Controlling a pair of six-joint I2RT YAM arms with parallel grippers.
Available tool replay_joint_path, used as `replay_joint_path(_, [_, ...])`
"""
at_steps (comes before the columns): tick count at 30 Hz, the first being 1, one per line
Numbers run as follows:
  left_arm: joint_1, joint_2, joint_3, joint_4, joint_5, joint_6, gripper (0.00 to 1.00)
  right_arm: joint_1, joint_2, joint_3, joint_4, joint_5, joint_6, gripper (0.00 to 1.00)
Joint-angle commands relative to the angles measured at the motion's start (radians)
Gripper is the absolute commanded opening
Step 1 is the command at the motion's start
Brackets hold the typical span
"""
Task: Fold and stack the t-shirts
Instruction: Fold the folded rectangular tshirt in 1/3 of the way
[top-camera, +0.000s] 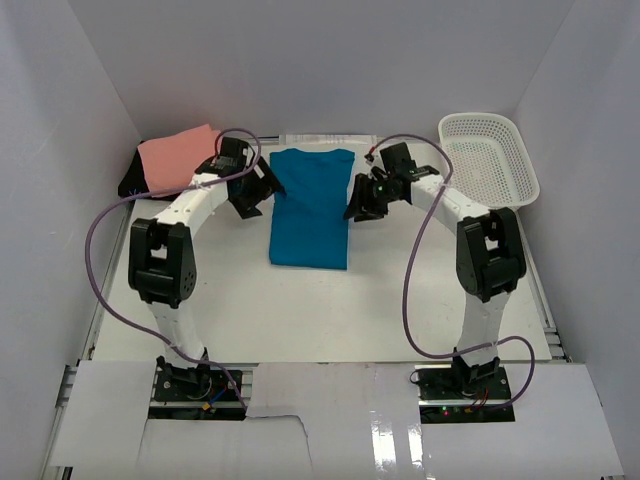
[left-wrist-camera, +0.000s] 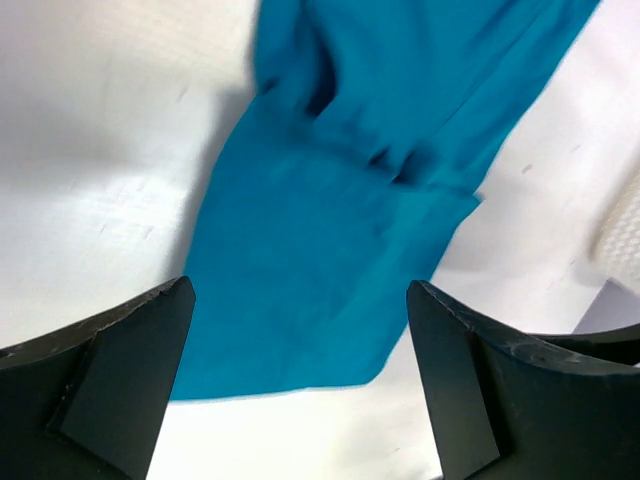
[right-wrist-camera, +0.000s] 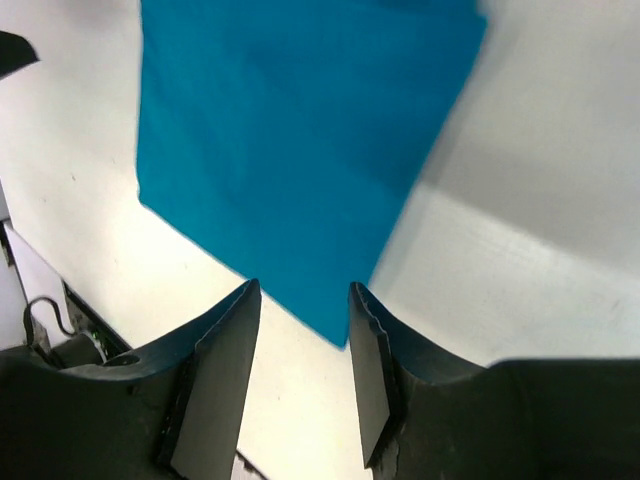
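Two grippers, both released and empty: the left gripper (left-wrist-camera: 300, 288) had its fingers (left-wrist-camera: 120, 370) spread wide, and the right gripper (right-wrist-camera: 304, 290) had its fingers (right-wrist-camera: 215, 380) parted by a narrow gap. Between the two pairs, the teal t-shirt (top-camera: 310, 205) lay flat on the table (top-camera: 330, 310) as a long rectangle, each long edge near one set of fingers. Further out, a folded pink t-shirt (top-camera: 178, 155) sat past the left fingers and a white mesh basket (top-camera: 490, 160) past the right ones.
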Motion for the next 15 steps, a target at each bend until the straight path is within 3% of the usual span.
replay_joint_path(1, [0.002,-0.176,-0.174,-0.001,0.002,0.035,0.98,0.004,-0.112,-0.195,0.066,-0.057,0.021,0.47])
replay_joint_path(10, [0.002,-0.444,-0.712,0.192,0.111,-0.028,0.98,0.041,-0.27,-0.657,0.45,-0.209,0.214,0.53])
replay_joint_path(15, [0.002,-0.474,-0.826,0.293,0.122,-0.103,0.98,0.07,-0.26,-0.778,0.673,-0.203,0.39,0.54])
